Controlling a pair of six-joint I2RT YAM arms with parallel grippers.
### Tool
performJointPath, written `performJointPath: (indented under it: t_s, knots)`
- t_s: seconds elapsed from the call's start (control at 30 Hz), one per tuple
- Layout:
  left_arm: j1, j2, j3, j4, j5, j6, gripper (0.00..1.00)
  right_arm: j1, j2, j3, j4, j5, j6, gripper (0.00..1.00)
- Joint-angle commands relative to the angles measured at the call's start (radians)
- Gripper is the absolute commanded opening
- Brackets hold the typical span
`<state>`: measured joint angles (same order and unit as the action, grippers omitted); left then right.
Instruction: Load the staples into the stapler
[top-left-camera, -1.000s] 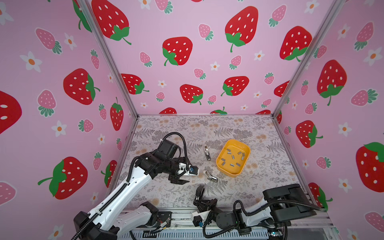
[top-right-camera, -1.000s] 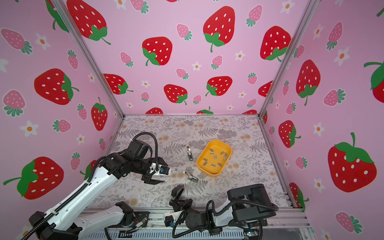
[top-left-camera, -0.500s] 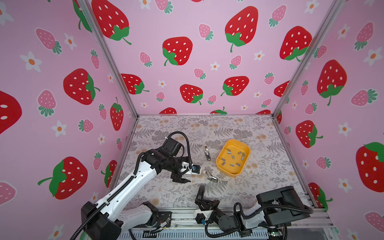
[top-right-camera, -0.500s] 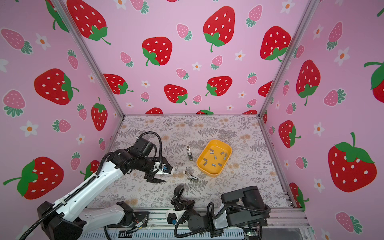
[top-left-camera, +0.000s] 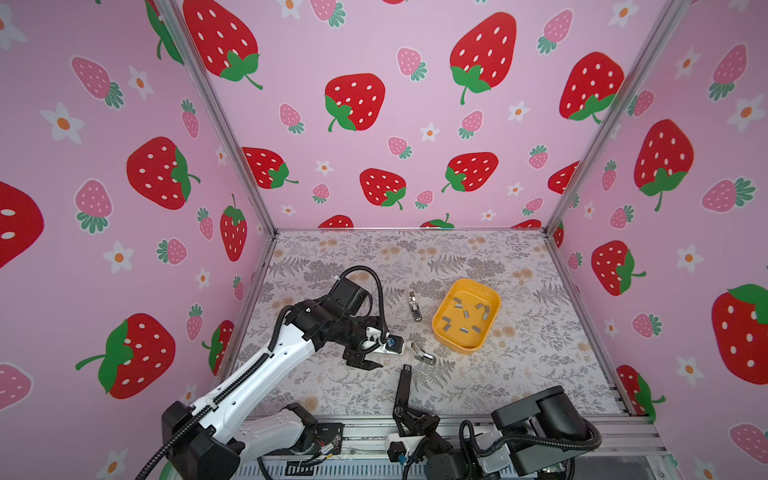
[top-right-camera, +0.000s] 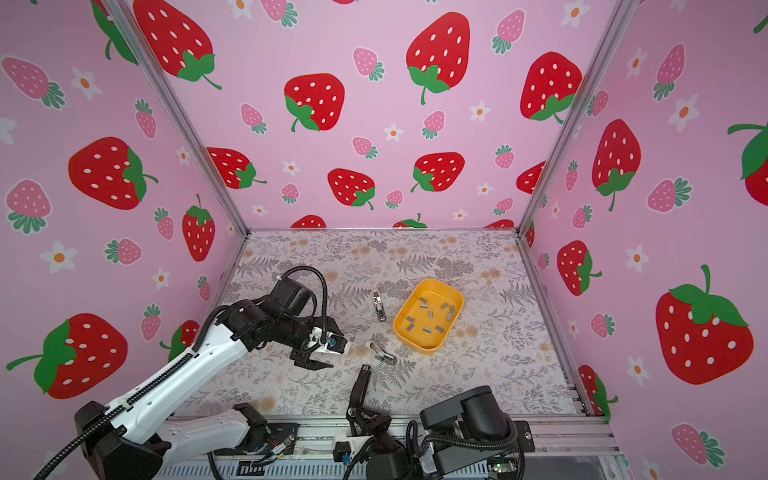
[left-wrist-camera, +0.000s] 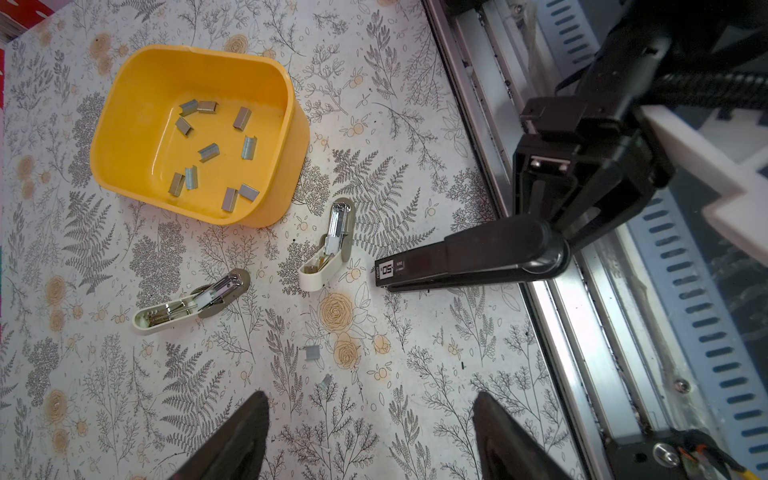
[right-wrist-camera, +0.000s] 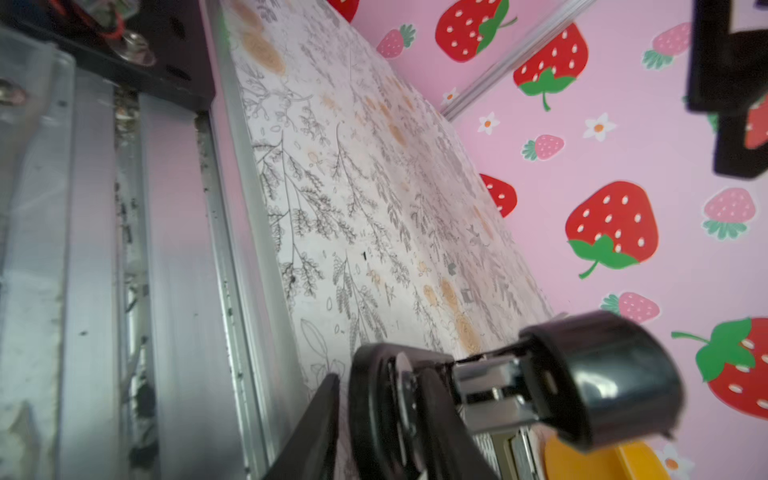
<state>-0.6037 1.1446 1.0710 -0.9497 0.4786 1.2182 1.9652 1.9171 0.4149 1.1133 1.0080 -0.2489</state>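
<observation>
Staples (left-wrist-camera: 208, 150): loose in yellow tray (left-wrist-camera: 291, 174); two strays (left-wrist-camera: 311, 352) outside it.
Stapler (left-wrist-camera: 457, 257): black, rear raised off table (left-wrist-camera: 124, 395), apart from tray.
Left hand (left-wrist-camera: 370, 399): spread, empty, apart from tray.
Right hand (right-wrist-camera: 378, 386): at stapler's rear; grip unclear.
Advice: steady base, raise lid first.

In both top views the scene is looked into from high above its near edge, facing the back wall (top-left-camera: 395, 124), and the whole table (top-left-camera: 519, 374) is taken in from afar. From the left wrist the table is looked down on from close by; the yellow tray (left-wrist-camera: 296, 141) and the black stapler (left-wrist-camera: 469, 262) are shared with the top views. From the right wrist, low by the near rail (right-wrist-camera: 178, 249), the table is skimmed at a slant, the stapler's rear end seen very near.
</observation>
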Motion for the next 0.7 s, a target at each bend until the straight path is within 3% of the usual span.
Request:
performJointPath:
  t_s: [0.0,0.13,0.27,0.67]
  knots:
    - [-0.005,0.009,0.044,-0.034,0.014,0.027,0.79,-0.012,0.031,-0.044,-0.194,-0.062,0.157,0.51]
    - [-0.008,0.015,0.054,-0.037,0.018,0.029,0.78,-0.042,0.005,-0.055,-0.196,-0.043,0.211,0.58]
    - [-0.009,0.030,0.064,-0.044,0.002,0.044,0.78,-0.105,-0.055,-0.100,-0.196,-0.103,0.278,0.58]
    - [-0.050,0.085,0.076,-0.036,-0.001,0.055,0.77,-0.089,-0.259,-0.209,-0.197,-0.233,0.374,0.63]
